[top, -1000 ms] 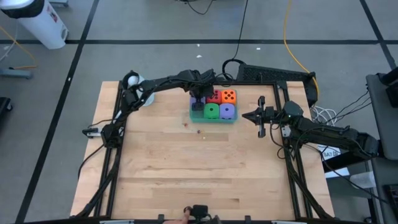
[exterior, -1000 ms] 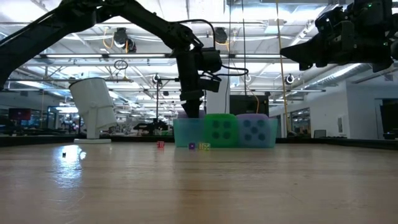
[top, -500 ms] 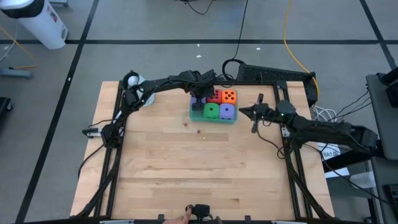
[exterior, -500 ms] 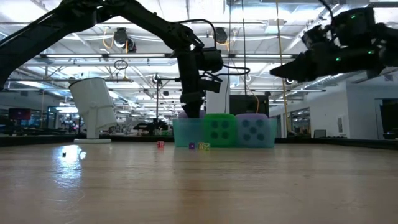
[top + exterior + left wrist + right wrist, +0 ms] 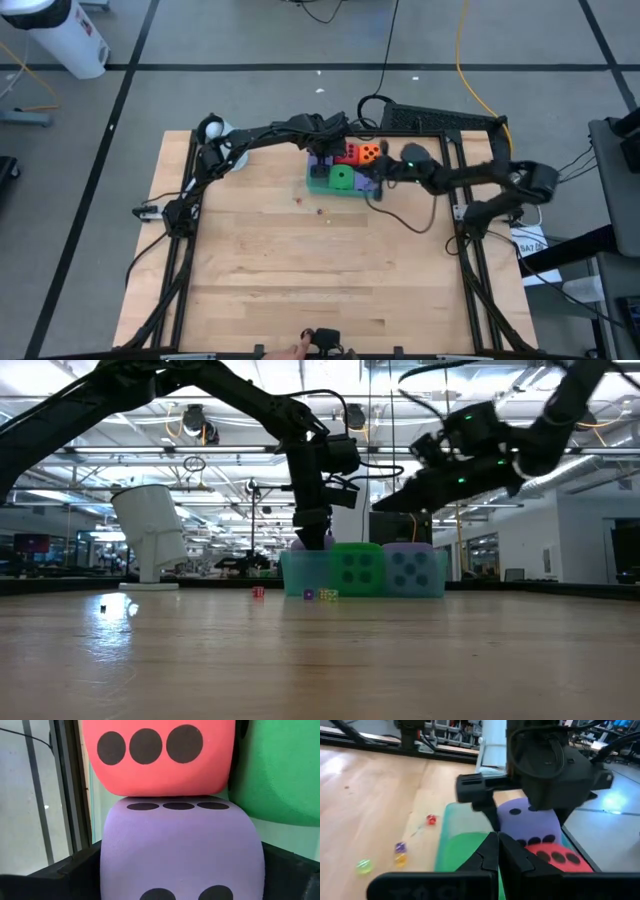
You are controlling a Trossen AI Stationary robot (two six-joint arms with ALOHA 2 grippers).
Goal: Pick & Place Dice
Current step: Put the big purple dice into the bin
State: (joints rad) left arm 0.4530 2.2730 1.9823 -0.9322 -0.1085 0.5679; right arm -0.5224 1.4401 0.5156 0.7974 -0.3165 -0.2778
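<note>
High view: a green tray (image 5: 318, 186) lies at the far middle of the wooden table (image 5: 300, 270). In it sit a green die (image 5: 341, 178), a red die (image 5: 351, 154) and an orange die (image 5: 369, 153); a purple die (image 5: 322, 160) shows partly under the left gripper (image 5: 320, 158), which hangs over the tray's far left corner. The right gripper (image 5: 378, 172) reaches in from the right over the tray's right side, covering what lies there. A few tiny coloured bits (image 5: 322, 211) lie on the table just in front of the tray.

Low view: the left gripper (image 5: 312, 540) points straight down behind the tray (image 5: 300, 573), its tips at the tray's left end. The green die (image 5: 355, 569) and a second purple die (image 5: 408, 570) stand side by side behind the tray wall. The right gripper (image 5: 385, 503) hangs above them, clear of the dice, tilted downward.

Left wrist view: the purple die (image 5: 182, 850) sits between the left gripper's fingers (image 5: 65, 870), which stand wide apart on either side of it. The red die (image 5: 157, 757) touches it beyond, and the green die (image 5: 282, 770) is beside both.

Right wrist view: the right gripper (image 5: 498, 851) has its fingers pressed together, holding nothing. Beyond it the left gripper (image 5: 527, 807) stands over the purple die (image 5: 527, 822), with the red die (image 5: 560, 857) next to it.
</note>
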